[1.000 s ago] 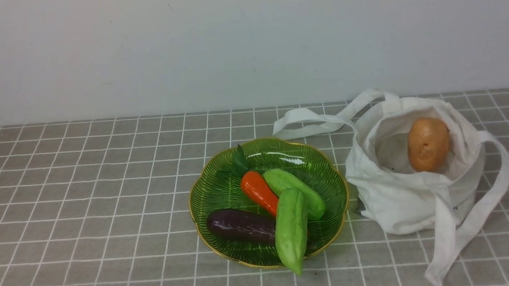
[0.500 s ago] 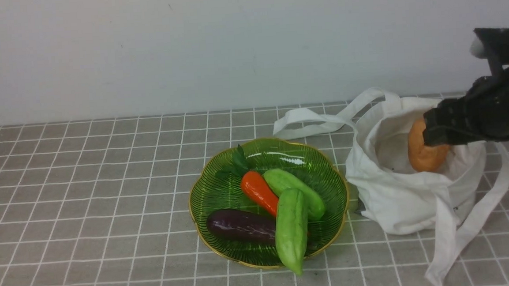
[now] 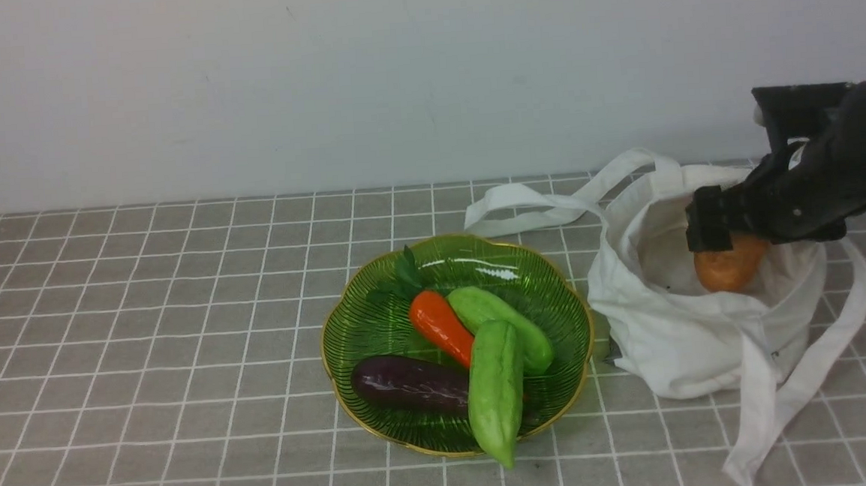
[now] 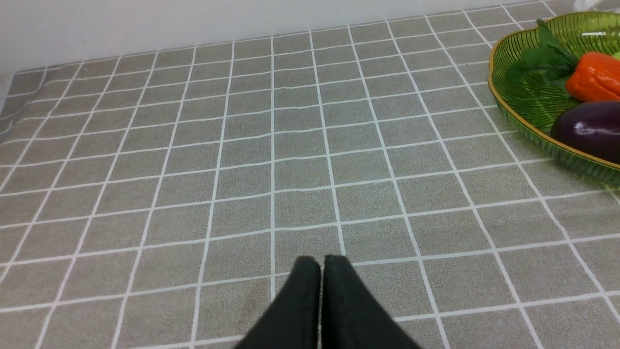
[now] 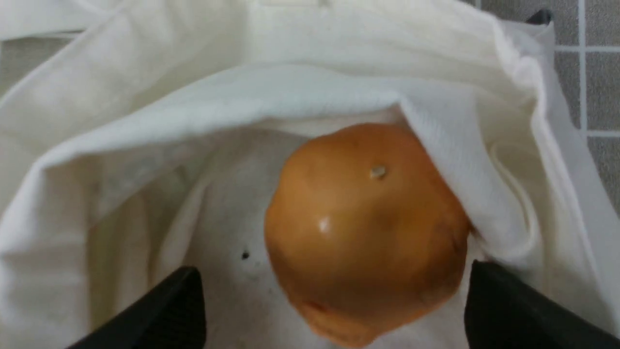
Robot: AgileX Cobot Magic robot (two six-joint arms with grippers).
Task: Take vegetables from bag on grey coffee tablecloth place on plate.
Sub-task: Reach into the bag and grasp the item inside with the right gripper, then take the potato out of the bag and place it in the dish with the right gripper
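Right gripper (image 5: 333,274) hangs in the mouth of the bag (image 3: 695,347), jaws spread wide, one finger on each side of the potato (image 5: 363,228). No contact shows in the wrist view; the wide spread looks meant to clear the fat body before closing. Potato sits inside the bag against its right side, with a cloth fold draped over one shoulder, and that fold could get pinched along with it. Bag slouches open on the grey coffee tablecloth (image 3: 145,328), just beside the plate (image 3: 333,332), so the carry looks short. Plate already holds a carrot (image 3: 442,325), an eggplant (image 3: 408,383) and two green gourds (image 3: 496,389), with bare room mostly at the back. Left gripper (image 4: 322,264) sits low over bare cloth, fingers pressed together with nothing between, likely parked out of the way. Step in hand, I judge: reach-to-grasp on the only vegetable visible in the bag.
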